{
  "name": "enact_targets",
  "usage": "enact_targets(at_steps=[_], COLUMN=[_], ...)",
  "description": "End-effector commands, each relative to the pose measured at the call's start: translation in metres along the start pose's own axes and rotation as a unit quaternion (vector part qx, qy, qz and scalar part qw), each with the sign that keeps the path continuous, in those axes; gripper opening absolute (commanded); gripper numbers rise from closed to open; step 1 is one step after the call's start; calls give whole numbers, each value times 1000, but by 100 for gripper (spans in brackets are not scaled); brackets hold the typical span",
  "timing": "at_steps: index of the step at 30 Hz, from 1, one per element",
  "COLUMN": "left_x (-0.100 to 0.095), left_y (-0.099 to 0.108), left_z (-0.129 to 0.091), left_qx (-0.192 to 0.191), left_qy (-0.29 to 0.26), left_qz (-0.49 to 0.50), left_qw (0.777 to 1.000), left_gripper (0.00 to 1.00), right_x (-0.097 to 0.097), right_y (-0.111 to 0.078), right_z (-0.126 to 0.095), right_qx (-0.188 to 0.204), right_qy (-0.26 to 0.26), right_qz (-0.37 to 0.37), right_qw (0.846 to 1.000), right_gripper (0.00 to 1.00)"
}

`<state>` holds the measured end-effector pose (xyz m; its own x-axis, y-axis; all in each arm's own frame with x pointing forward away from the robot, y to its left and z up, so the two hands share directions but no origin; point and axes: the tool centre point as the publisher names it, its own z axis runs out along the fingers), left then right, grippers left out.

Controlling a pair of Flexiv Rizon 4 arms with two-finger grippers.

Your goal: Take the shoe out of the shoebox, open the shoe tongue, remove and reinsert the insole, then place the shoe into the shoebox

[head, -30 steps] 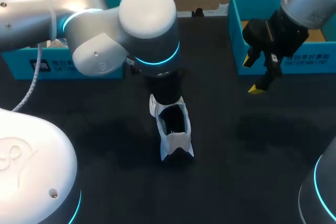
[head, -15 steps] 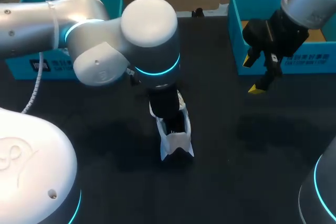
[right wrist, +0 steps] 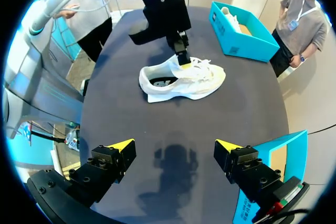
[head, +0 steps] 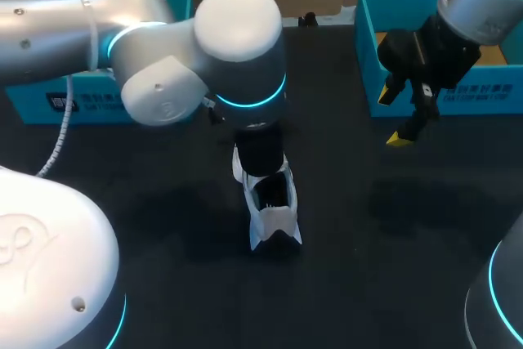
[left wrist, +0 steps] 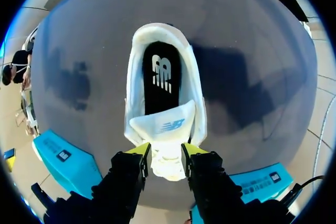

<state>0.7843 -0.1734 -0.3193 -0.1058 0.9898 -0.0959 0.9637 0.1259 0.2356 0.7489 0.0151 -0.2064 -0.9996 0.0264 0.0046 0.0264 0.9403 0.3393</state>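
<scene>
The white laced sneaker (head: 274, 220) lies on the dark surface (head: 368, 267) at mid-frame in the head view. Its long axis runs up and down the frame, heel opening lowermost. The left hand (left wrist: 165, 150) is directly over the laced forepart, partly closed, its yellow tips straddling the laces in line with that axis. The right hand (head: 392, 117) hangs open, well apart, at the upper right.

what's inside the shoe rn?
A black insole lies in the shoe, visible from heel to midfoot. Its front part is covered by the tongue, so the toe area can't be seen.
</scene>
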Motion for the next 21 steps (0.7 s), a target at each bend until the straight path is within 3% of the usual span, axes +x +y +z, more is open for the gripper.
enact_targets(at_steps=[1, 11, 16, 21], left_x=[-7, 12, 9, 1], left_y=[-6, -17, -12, -14], left_z=[8, 9, 0, 7], left_qx=[7, 11, 3, 8], left_qy=[11, 34, 16, 15], left_qz=[18, 46, 21, 3], left_qw=[1000, 998, 1000, 1000], left_gripper=[39, 40, 42, 42], right_x=[0, 0, 0, 0], right_y=[0, 0, 0, 0], right_z=[1, 1, 1, 1], right_qx=[1, 1, 1, 1], right_qy=[0, 0, 0, 0], right_qz=[0, 0, 0, 0], right_qw=[1000, 1000, 1000, 1000], right_gripper=[100, 100, 100, 100])
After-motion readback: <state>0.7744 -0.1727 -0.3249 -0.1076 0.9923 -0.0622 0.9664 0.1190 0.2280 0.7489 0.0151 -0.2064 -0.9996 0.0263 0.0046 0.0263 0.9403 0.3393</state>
